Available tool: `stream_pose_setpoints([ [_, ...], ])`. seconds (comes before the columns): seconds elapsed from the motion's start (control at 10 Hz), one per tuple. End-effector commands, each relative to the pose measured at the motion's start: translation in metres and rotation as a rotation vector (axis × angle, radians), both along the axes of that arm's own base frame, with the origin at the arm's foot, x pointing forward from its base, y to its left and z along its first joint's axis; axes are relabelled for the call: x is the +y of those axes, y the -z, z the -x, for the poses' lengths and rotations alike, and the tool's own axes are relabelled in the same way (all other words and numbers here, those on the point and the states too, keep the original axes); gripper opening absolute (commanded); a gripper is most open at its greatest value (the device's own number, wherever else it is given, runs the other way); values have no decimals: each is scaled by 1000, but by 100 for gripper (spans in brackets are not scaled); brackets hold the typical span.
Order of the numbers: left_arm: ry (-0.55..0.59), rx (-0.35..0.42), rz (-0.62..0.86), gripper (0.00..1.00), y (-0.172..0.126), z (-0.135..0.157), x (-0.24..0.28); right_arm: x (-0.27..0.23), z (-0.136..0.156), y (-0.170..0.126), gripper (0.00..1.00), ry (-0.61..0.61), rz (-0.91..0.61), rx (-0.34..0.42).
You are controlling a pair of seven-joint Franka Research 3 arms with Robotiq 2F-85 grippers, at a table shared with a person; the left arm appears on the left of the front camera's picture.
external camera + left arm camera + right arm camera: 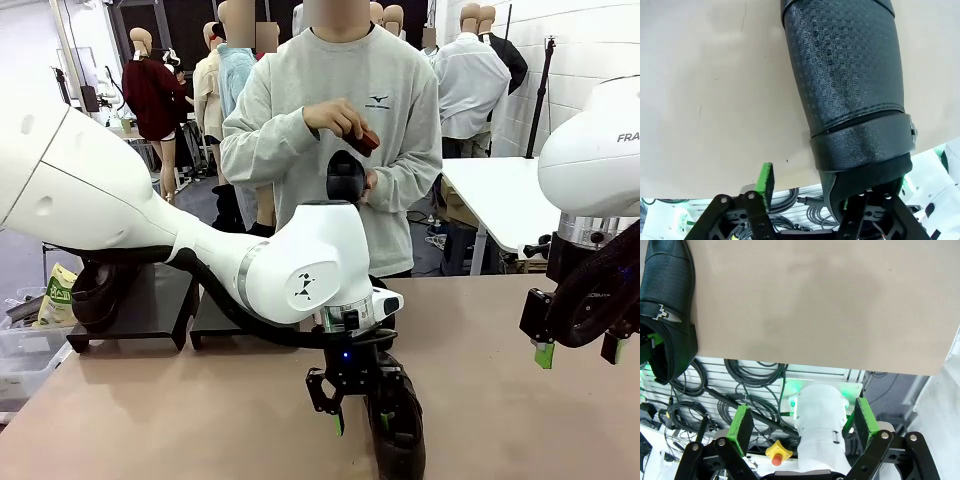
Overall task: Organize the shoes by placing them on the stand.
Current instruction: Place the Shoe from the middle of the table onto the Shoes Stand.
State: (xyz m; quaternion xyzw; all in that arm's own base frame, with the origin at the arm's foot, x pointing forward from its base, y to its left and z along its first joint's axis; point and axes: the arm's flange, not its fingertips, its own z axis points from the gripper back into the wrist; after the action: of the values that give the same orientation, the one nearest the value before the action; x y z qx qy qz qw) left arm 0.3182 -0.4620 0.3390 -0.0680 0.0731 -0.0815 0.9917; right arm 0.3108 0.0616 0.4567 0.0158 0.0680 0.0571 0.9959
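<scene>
Left gripper (pixel 361 421) straddled side wall of near shoe (pixel 402 432), jaws apart, ready to grab; right gripper (pixel 580 352) hung spread, empty.

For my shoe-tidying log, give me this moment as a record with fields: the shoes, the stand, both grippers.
Near shoe: glossy black textured shoe, at the tan table's near edge
Left gripper: open, straddling that shoe's side wall, outer pad clear of it
Right gripper: open, empty, over the table's right side
Stand: low black stand, one black shoe at its left end
Person: holding another black shoe
</scene>
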Motion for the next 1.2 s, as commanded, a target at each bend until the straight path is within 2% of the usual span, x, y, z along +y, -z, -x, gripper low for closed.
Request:
stream_pose_setpoints([
  [0.0,26,-14,-6,26,-1,1,-1,0,0,-1,100,-13,-3,7],
  [0.1,26,-11,-10,11,-1,1,-1,0,0,-1,100,-13,-3,7],
  [0.2,30,-10,-13,0,-2,0,-1,0,0,-1,100,-13,-3,7],
  [0.9,78,-3,-23,0,-8,6,4,0,0,-1,100,-13,-3,7],
  [1.1,51,5,14,0,-38,9,34,0,0,-1,100,-13,-3,7],
])
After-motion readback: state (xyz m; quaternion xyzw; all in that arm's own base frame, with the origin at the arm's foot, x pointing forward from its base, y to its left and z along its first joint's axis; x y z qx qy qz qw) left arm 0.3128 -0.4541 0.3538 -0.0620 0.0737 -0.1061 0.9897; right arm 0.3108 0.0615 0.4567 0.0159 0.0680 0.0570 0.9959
